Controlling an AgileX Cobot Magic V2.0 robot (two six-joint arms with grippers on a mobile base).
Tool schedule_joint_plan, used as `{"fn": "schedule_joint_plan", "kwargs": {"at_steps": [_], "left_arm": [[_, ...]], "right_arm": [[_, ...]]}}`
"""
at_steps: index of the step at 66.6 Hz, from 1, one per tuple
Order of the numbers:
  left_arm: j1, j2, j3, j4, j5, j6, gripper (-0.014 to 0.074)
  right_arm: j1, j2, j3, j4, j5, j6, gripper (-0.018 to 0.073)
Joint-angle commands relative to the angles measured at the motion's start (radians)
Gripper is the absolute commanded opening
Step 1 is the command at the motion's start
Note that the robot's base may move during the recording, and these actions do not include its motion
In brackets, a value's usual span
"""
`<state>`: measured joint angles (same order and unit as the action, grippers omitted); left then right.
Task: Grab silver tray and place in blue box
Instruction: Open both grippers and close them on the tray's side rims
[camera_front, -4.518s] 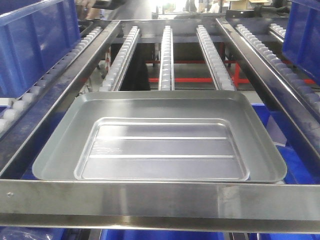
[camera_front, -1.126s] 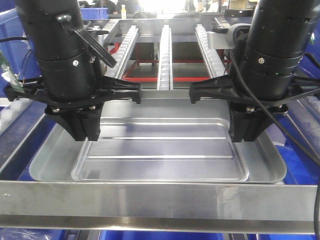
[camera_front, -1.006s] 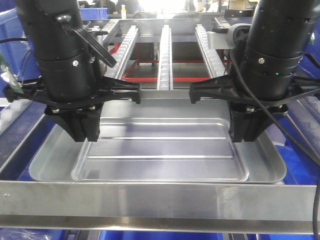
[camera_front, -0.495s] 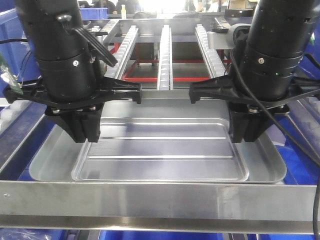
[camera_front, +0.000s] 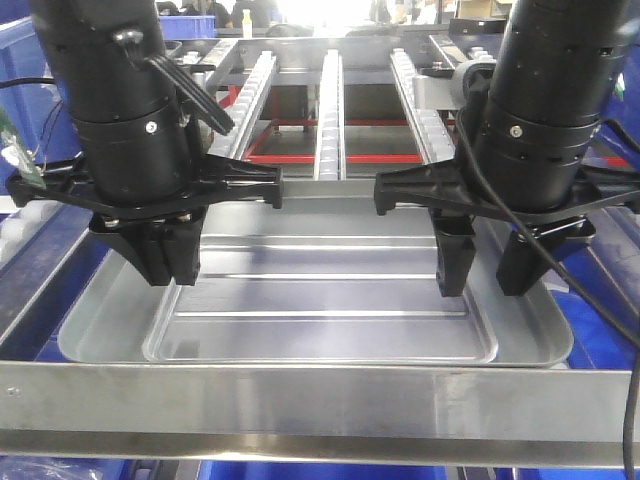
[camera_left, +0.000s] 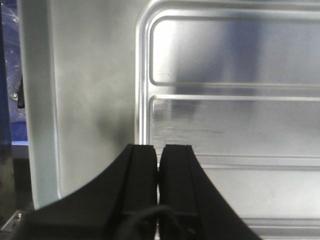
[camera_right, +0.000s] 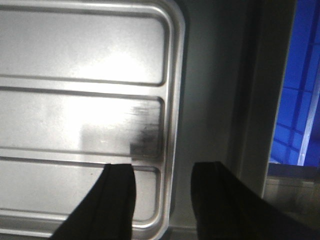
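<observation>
The silver tray (camera_front: 320, 300) lies flat on the roller rack, with its long ridges running left to right. My left gripper (camera_front: 170, 272) hangs shut over the tray's left side. In the left wrist view its tips (camera_left: 160, 148) sit above the edge of the recessed panel of the tray (camera_left: 230, 125). My right gripper (camera_front: 487, 285) is open over the tray's right side. There it (camera_right: 163, 172) straddles the panel's corner on the tray (camera_right: 75, 115). Blue crate plastic (camera_front: 600, 335) shows under the rack at the right (camera_right: 292, 120). I cannot tell whether it is the blue box.
A steel crossbar (camera_front: 320, 400) runs along the front of the rack. Roller rails (camera_front: 330, 110) stretch away behind the tray. More blue crate plastic shows at the far left (camera_front: 22, 70) and below the crossbar (camera_front: 330, 470).
The right gripper has opened its fingers and sits slightly lower than half a second ago. Since the earliest picture the left gripper has come down over the tray, which has not moved.
</observation>
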<state>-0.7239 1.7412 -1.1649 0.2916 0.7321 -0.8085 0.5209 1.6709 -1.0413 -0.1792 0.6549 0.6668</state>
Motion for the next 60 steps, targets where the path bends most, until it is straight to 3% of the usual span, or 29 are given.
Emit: {"fn": "schedule_joint_plan", "kwargs": {"at_steps": [1,15,26,30,47,60], "left_arm": [[-0.008,-0.043,-0.027,0.020,-0.009,-0.010,-0.0006],[-0.008,-0.043,-0.027,0.020,-0.016,-0.010,0.0010],[-0.008,-0.043,-0.027,0.022,-0.016,-0.010,0.0260],[-0.004,-0.043,-0.027,0.024,-0.018,-0.010,0.0307],[0.052,-0.019,-0.027,-0.003,-0.018,-0.010,0.0255],[0.056,-0.005,-0.027,-0.005,-0.012,-0.010,0.0242]], "right_arm": [[-0.002,-0.039,-0.025,-0.009,-0.027,0.000,0.0395],[-0.002,-0.039,-0.025,-0.008,-0.049,0.000,0.0395],[-0.002,-0.039,-0.025,-0.008,-0.049,0.000,0.0395],[-0.002,-0.039,-0.025,-0.008,-0.054,0.000,0.0395],[-0.002,-0.038,-0.025,-0.008,-0.078,0.000,0.0395],[-0.003,-0.038,-0.025,-0.008,-0.093,0.000,0.0395]]}}
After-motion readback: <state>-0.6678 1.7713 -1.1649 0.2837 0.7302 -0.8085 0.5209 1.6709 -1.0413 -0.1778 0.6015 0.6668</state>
